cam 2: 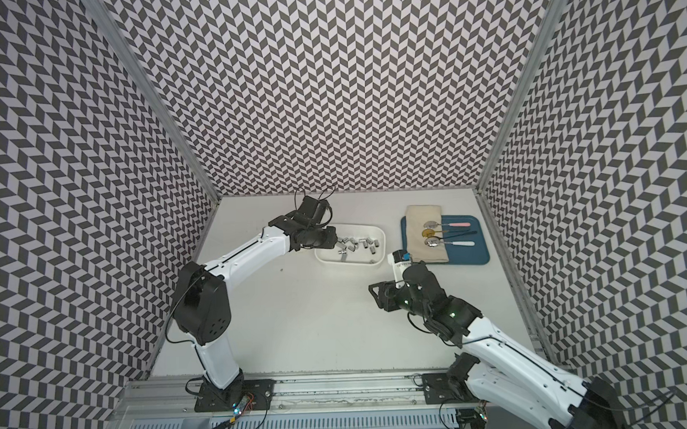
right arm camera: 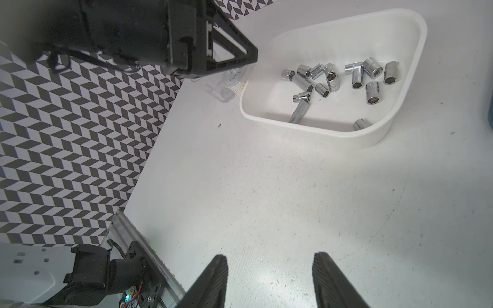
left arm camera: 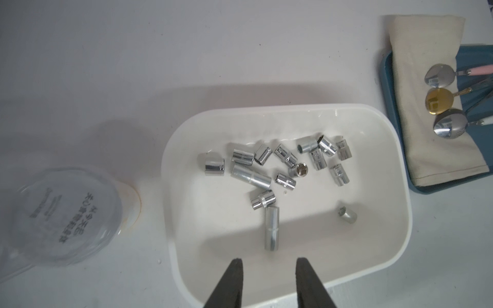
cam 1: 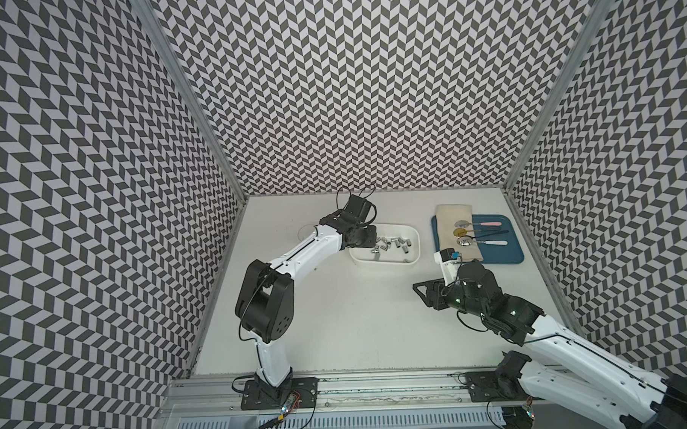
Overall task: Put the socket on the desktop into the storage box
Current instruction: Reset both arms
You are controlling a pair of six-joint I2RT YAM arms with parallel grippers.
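Now, step: release into the box [left arm camera: 333,253] is judged to be in hand.
left gripper [left arm camera: 269,262]: jaws are parted moderately above the box floor; nothing is gripped.
right gripper [right arm camera: 270,257]: jaws are parted wider over bare desktop [right arm camera: 266,186]; nothing is held.
sockets [left arm camera: 250,176]: all are seen lying inside the box; none is seen on the desktop.
advice: the left gripper should be raised straight up, clear of the rim, so that the cup [left arm camera: 61,213] just beside the box is not knocked.
count: sockets, about fifteen, two long, though overlap leaves this uncertain; box, one; cup, one; tray [cam 1: 509,237], one; cloth [left arm camera: 426,40], one; spoons [left arm camera: 450,128], three.
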